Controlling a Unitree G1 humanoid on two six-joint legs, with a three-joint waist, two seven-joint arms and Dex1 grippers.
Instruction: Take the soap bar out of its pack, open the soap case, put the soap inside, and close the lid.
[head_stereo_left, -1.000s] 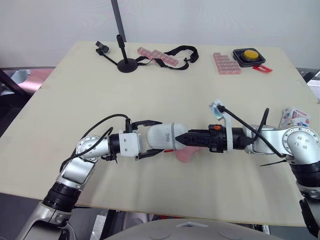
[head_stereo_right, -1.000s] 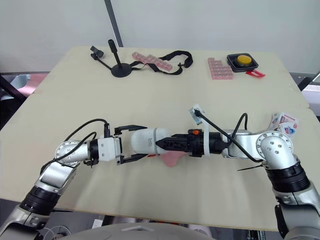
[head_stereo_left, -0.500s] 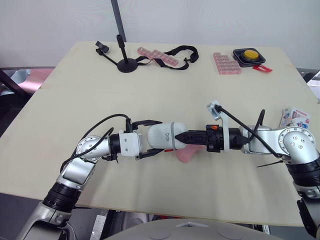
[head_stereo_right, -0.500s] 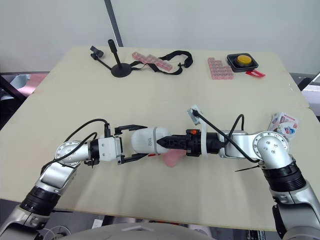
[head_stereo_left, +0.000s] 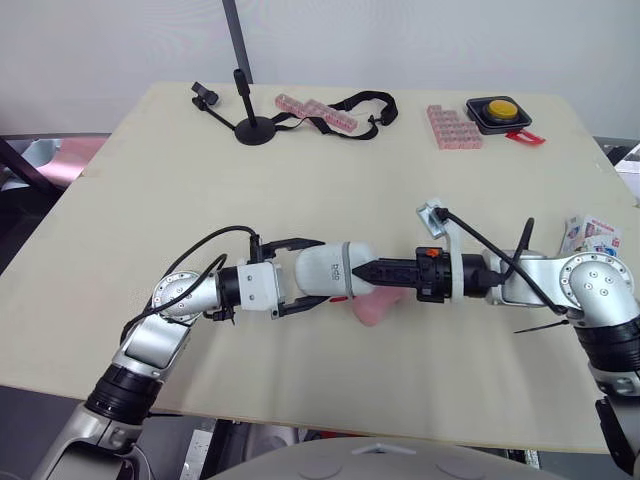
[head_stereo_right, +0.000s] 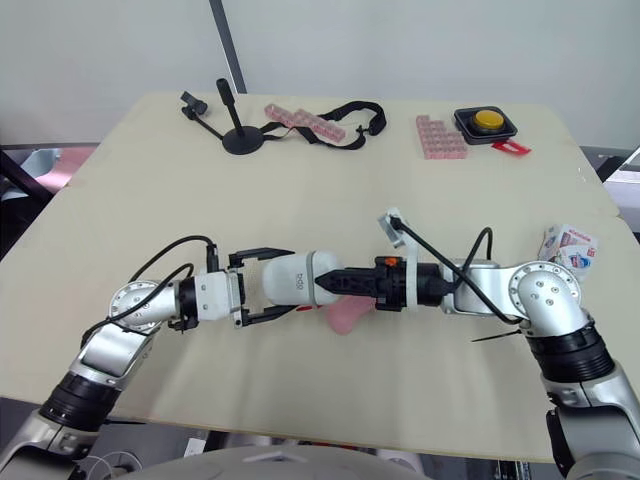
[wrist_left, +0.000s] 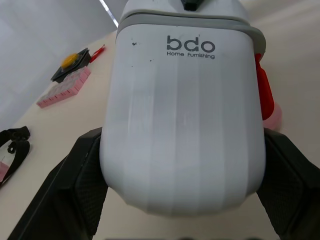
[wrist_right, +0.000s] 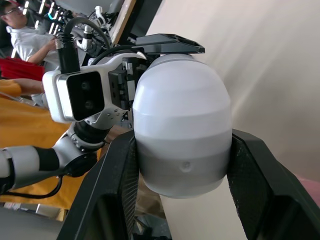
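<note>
Soap case (head_stereo_left: 335, 272) sits lengthwise between the two arms at mid-surface. Left end effector (head_stereo_left: 306, 274) is clamped on its white end, with a black finger (wrist_left: 75, 185) on each side. Right end effector (head_stereo_left: 368, 271) grips the grey-banded end the same way. Pink soap bar (head_stereo_left: 372, 308) lies bare on the surface (head_stereo_left: 300, 180) just beside the case. Its pack (head_stereo_left: 590, 233) is well apart, at the right edge.
</note>
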